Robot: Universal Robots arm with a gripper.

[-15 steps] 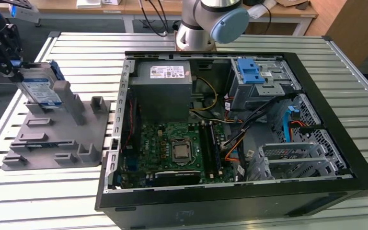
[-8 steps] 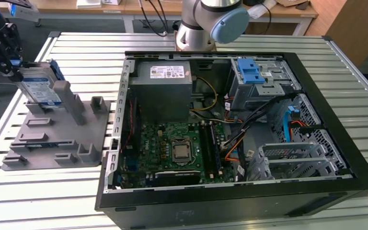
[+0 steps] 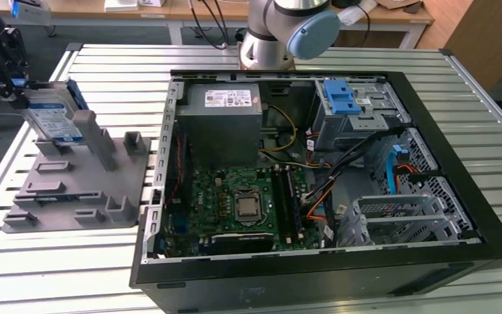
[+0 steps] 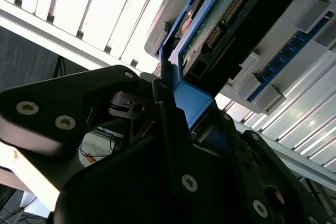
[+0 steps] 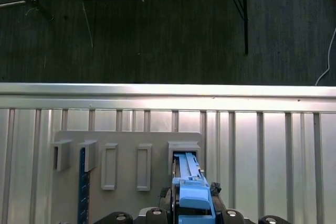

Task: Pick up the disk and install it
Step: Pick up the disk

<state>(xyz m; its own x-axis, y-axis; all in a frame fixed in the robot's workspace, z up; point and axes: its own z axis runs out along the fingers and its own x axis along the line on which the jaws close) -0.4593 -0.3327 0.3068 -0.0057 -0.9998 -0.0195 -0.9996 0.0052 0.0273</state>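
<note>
I am watching the gripper [image 3: 20,85] at the exterior view's left, over the far end of the grey fixture [image 3: 76,190] that is lying on the slatted table [image 3: 102,72]. In the second wrist view its black fingers [image 4: 164,95] are pressing on either side of the blue carrier rail, so it is clamping the disk [image 3: 55,116] by its upper edge. The disk is standing on edge, leaning slightly, with its lower end in one of the fixture's slots. I cannot tell whether it is resting on the bottom of that slot. In the first wrist view I am looking straight down the blue rail into the slot. The open computer case [image 3: 460,196] is sitting well apart, toward the exterior view's right, with its drive cage [image 3: 355,114] at the near right corner.
</note>
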